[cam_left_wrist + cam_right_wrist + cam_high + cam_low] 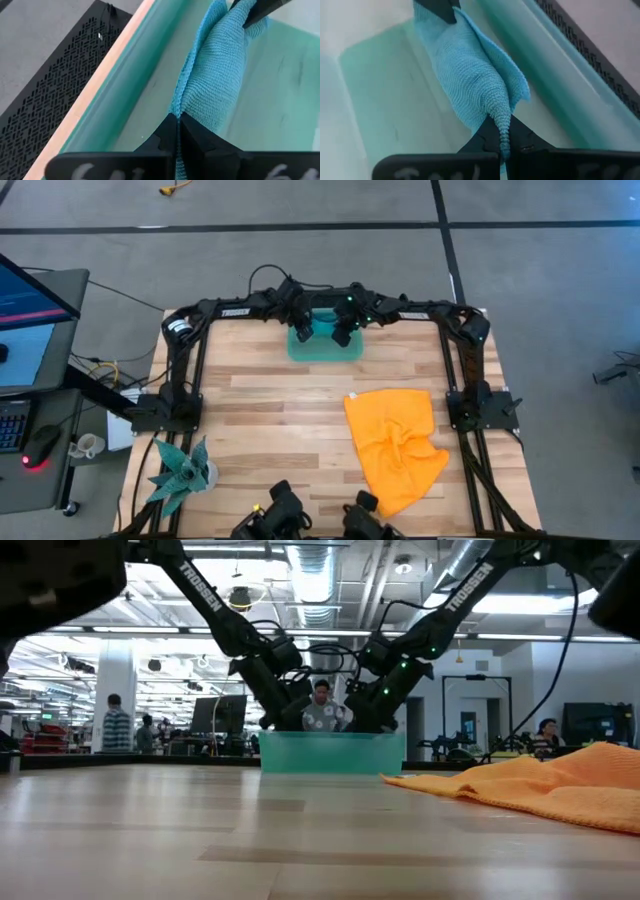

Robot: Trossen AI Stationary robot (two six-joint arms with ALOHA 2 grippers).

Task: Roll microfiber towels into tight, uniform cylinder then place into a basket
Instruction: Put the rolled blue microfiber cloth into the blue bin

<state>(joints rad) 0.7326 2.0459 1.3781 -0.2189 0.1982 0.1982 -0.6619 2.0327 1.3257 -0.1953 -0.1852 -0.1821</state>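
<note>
Orange towel (pixel 395 445) lies outside; basket (pixel 325 351) holds rolled teal towel (pixel 215 75), both grippers' jaws pinching its ends.

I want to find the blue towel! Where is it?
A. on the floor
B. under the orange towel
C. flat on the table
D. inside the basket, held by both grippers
D: the wrist views show the rolled blue towel in the basket, with the left gripper pinching one end and the right gripper the other.
</note>
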